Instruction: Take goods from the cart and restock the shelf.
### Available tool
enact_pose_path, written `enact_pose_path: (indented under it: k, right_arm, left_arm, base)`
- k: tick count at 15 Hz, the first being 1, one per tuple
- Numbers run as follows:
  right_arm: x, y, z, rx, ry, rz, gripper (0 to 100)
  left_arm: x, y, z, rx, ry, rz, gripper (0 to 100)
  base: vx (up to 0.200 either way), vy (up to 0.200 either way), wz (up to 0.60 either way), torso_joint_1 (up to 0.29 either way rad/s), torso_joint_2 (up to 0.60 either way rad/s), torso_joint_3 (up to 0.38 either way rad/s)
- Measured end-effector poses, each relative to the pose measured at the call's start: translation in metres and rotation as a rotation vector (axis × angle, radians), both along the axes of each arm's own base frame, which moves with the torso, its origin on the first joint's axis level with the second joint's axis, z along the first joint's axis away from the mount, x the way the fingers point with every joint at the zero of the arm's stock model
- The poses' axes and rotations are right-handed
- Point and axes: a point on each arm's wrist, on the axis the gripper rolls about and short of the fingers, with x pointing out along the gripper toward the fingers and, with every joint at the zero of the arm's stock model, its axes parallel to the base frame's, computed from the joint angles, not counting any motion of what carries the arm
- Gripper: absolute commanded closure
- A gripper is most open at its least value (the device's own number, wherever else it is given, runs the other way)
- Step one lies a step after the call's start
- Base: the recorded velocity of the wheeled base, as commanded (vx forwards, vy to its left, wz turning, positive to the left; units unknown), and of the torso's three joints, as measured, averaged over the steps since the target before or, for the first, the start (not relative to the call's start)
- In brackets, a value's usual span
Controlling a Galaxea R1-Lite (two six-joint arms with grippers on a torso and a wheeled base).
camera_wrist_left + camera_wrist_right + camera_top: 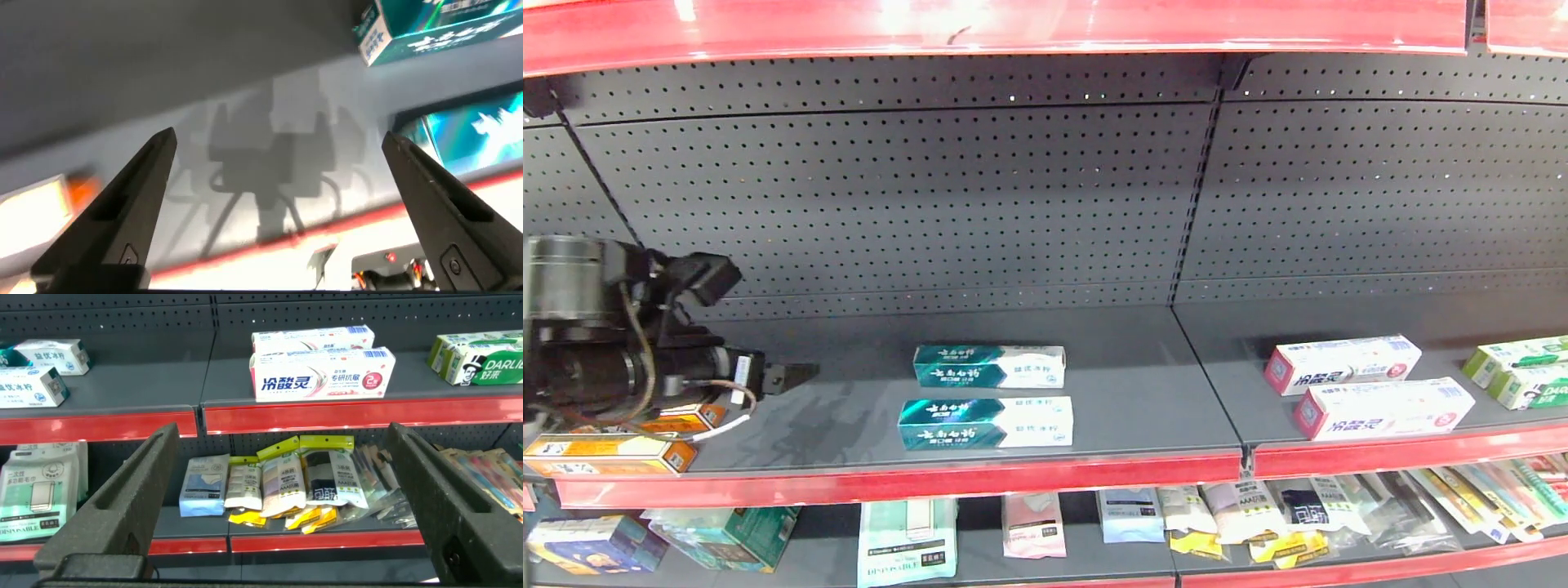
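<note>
Far left on the shelf (1143,384), hard by the red front lip: an orange box (609,455) lying flat, a second orange box (682,420) just behind it and partly under the arm's cables.

Just right of these, the left pincer (799,375), low over the bare grey board and pointing toward the middle of the bay. Stands apart, with its fingers (122,212) spread wide and nothing between them.

Further right, mid-bay, two teal goods flat on the board, long sides along the lip: rear teal box (988,366) and front teal box (985,423), near each other but not touching, well clear of the pincer tip.

Past the upright divider, in the next bay: rear white-and-red box (1342,363) and front white-and-red box (1384,408), both flat and slightly skewed, the front one close to the lip. Facing this bay from out in front, the right pincer (282,433), likewise apart and clamped on nothing.

At the far right edge, green boxes (1515,359), one just in front of the other.

Below, on the lower shelf (1380,566), from the left: coloured cartons (719,535), a pale green pouch (907,539), then small sachets (1241,514) overlapping in a row toward the right.
</note>
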Motion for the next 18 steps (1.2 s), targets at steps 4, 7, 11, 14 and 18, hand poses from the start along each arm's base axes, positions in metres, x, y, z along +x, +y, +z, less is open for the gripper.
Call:
enact_pose_path:
  k: [4, 7, 11, 14, 18]
  right_arm:
    - [0.000, 0.000, 0.000, 0.000, 0.000, 0.000, 0]
    - [0.000, 0.000, 0.000, 0.000, 0.000, 0.000, 0]
    - [0.000, 0.000, 0.000, 0.000, 0.000, 0.000, 0]
    - [0.000, 0.000, 0.000, 0.000, 0.000, 0.000, 0]
    - [0.000, 0.000, 0.000, -0.002, 0.000, 0.001, 0]
  left_arm:
    - [-0.115, -0.004, 0.029, -0.052, -0.213, -0.067, 0]
    - [-0.193, -0.013, 0.010, -0.105, -0.348, -0.118, 0]
    - [-0.255, -0.020, -0.025, -0.114, -0.490, -0.143, 0]
    - [-0.267, -0.017, -0.053, -0.111, -0.566, 0.103, 0]
    - [-0.266, -0.010, -0.080, -0.053, -0.582, 0.412, 0]
  base:
    - [0.000, 0.000, 0.00, 0.000, 0.00, 0.000]
    - [0.000, 0.000, 0.00, 0.000, 0.00, 0.000]
    - [0.000, 0.000, 0.00, 0.000, 0.00, 0.000]
    - [0.000, 0.000, 0.00, 0.000, 0.00, 0.000]
    - [0.000, 0.000, 0.00, 0.000, 0.00, 0.000]
